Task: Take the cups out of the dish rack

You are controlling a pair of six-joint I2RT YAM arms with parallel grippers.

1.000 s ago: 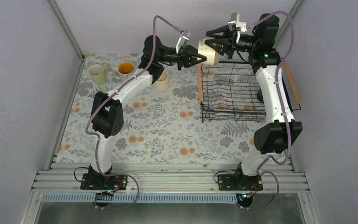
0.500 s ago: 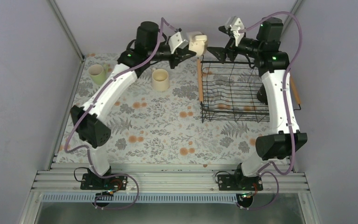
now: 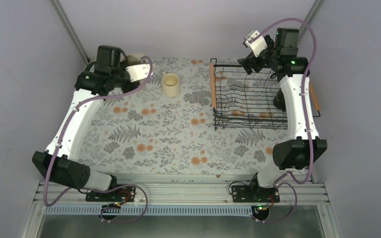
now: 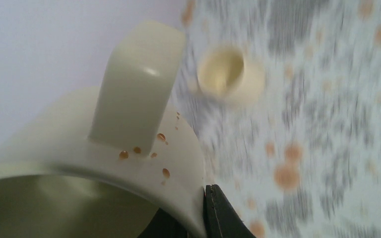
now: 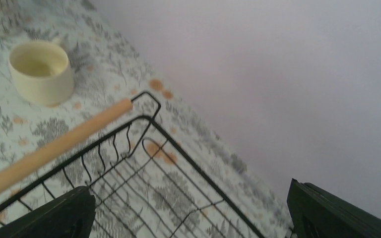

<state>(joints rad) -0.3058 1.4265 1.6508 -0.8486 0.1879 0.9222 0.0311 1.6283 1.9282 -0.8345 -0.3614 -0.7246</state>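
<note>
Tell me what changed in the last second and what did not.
The right hand let go of the beige mug and moved right, above the dish rack, open. The left hand carried the mug to the table's far left corner. The cream cup and rack stayed put.

The mug point(image 4: 79, 144) is beige with brown speckles, the cup point(image 3: 170, 85) plain cream. Black rack point(image 3: 250, 119), tan bars point(image 3: 212, 91); grey-leaf, orange-blossom cloth point(image 3: 168, 134).

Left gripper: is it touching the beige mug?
Touching. In the left wrist view, a black finger of the left gripper presses the rim of the beige mug, no gap.
</note>
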